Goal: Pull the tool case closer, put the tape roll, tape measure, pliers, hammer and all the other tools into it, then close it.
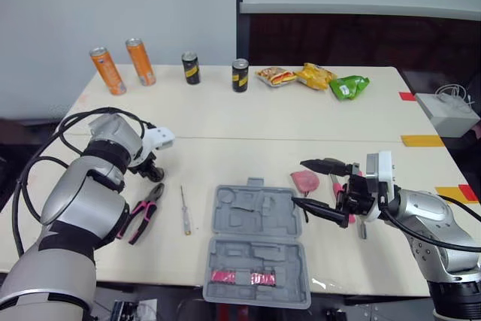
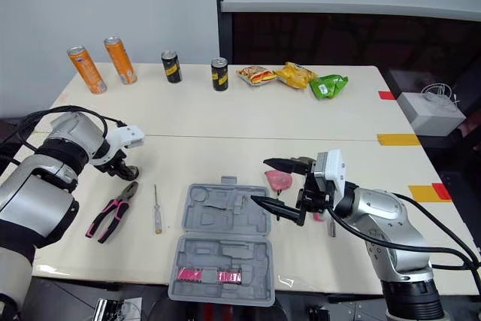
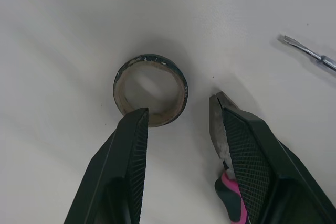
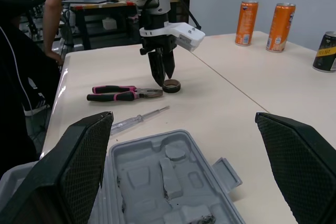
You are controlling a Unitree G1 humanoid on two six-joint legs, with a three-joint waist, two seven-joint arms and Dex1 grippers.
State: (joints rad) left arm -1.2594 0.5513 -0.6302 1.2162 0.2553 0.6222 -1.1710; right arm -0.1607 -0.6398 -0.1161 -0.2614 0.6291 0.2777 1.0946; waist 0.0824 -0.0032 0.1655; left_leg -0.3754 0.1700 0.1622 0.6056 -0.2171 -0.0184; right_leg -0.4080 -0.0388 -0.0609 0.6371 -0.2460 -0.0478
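One pliers (image 1: 145, 210), nose toward tape roll (image 3: 167, 115)

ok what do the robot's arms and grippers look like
The left arm and right arm are rounded silver shells with black joints and black cables. The left gripper and right gripper each have a white housing and two black textured fingers.

Counter (image 1: 248, 122) stock, placed from the tool case (image 1: 255, 242):
- Tool case, lying open: 1.
- Pink strips (image 1: 242, 277) in its near half: 2.
- Pliers (image 1: 143, 213), left of the case: 1.
- Screwdriver (image 1: 185, 212), between pliers and case: 1.
- Tape roll (image 3: 168, 115), beyond the pliers: 1.
- Pink rounded item (image 1: 305, 180), right of the case: 1.
- Far beyond the case: orange cans (image 1: 107, 71) (image 1: 140, 62), 2; black cans (image 1: 191, 68) (image 1: 240, 75), 2; snack packets (image 1: 276, 76) (image 1: 315, 75) (image 1: 348, 86), 3.
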